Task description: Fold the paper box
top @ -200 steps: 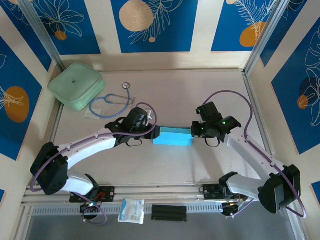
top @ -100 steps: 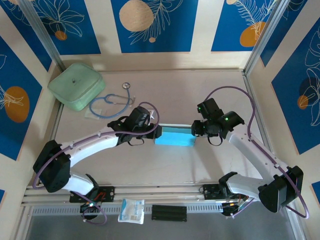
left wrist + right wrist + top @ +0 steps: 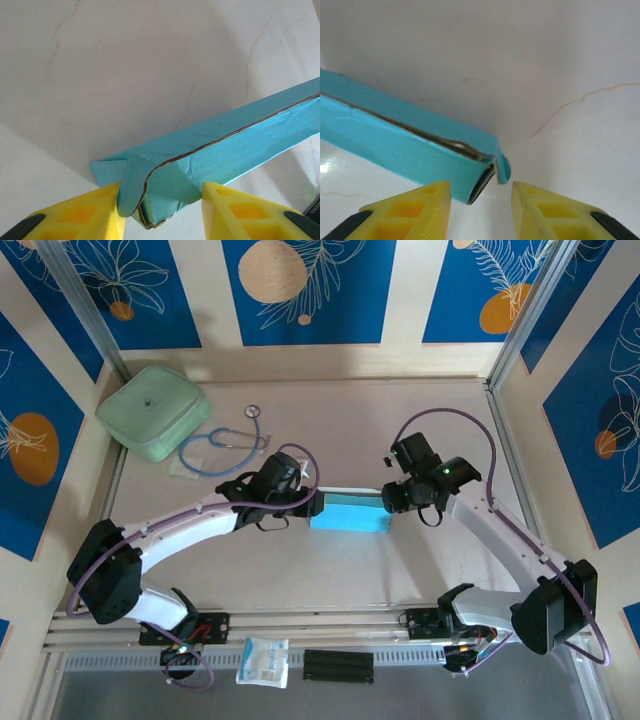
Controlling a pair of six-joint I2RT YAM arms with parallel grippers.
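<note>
Pinching the paper box [image 3: 348, 513] is the left gripper [image 3: 160, 192]; the right gripper [image 3: 481, 189] straddles it, fingers spread.

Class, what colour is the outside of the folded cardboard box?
Sky blue; the folded cardboard box shows best in the left wrist view.

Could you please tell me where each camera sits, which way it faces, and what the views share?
Top external: above and behind the arms, looking down at the table; both show, meeting at the box.
Left wrist: on the left arm, looking along its yellow fingers at the box's left end, gripped in the left jaws.
Right wrist: on the right arm, looking past its fingers at the box's right end; right jaws apart, not gripping.
Shared: all three see the box; the wrist views show its opposite ends.
</note>
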